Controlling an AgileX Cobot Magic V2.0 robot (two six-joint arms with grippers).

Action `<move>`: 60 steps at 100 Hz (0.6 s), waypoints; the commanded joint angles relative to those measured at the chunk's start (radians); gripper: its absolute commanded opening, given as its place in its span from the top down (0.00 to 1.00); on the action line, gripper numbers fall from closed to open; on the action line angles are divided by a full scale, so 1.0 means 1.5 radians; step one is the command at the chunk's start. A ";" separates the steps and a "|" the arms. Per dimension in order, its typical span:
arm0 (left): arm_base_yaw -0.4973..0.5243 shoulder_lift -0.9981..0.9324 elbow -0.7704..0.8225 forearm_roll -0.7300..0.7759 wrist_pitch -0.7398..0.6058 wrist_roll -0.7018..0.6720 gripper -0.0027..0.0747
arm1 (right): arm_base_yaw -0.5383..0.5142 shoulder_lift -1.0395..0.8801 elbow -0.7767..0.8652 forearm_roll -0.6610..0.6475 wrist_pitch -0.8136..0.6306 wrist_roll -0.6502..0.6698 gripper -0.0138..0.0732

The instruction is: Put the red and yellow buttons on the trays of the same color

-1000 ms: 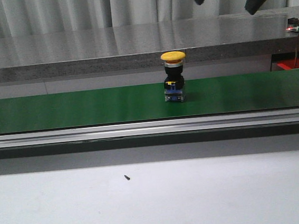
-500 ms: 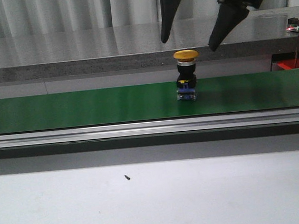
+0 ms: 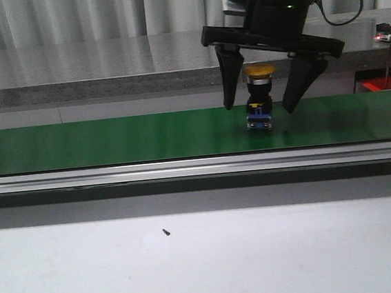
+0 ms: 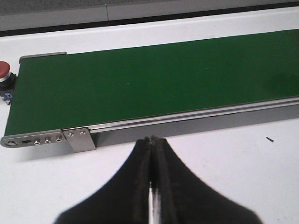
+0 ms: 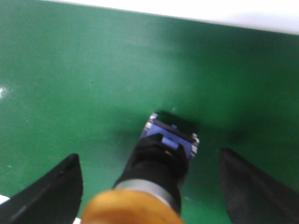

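Note:
A yellow button [image 3: 260,95] with a black body and blue base stands upright on the green conveyor belt [image 3: 112,141]. My right gripper [image 3: 259,106] is open, one finger on each side of the button without touching it. In the right wrist view the yellow button [image 5: 154,172] stands midway between the two fingers [image 5: 51,191]. A red button [image 4: 3,72] sits just off the belt's end in the left wrist view. My left gripper [image 4: 152,140] is shut on nothing, over the white table beside the belt's rail. Part of a red tray is in view behind the belt.
A grey counter [image 3: 104,65] runs behind the belt. The belt's aluminium rail [image 3: 184,168] lines its front edge. A small black screw [image 3: 166,232] lies on the white table. A red tray [image 3: 387,84] shows at the far right.
The yellow button has travelled right along the belt. My right gripper has come down from above and now straddles it, still open.

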 commanded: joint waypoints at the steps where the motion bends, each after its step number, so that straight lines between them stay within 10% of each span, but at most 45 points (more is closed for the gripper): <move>1: -0.005 -0.001 -0.019 -0.022 -0.035 -0.002 0.99 | 0.000 -0.040 -0.020 -0.001 -0.011 -0.001 0.28; 24: -0.005 -0.001 -0.019 -0.022 -0.035 -0.002 0.99 | 0.000 -0.043 -0.020 -0.011 -0.015 -0.001 0.58; 60: -0.005 -0.001 -0.019 -0.022 -0.035 -0.002 0.99 | 0.000 -0.115 -0.019 -0.110 0.010 -0.001 0.60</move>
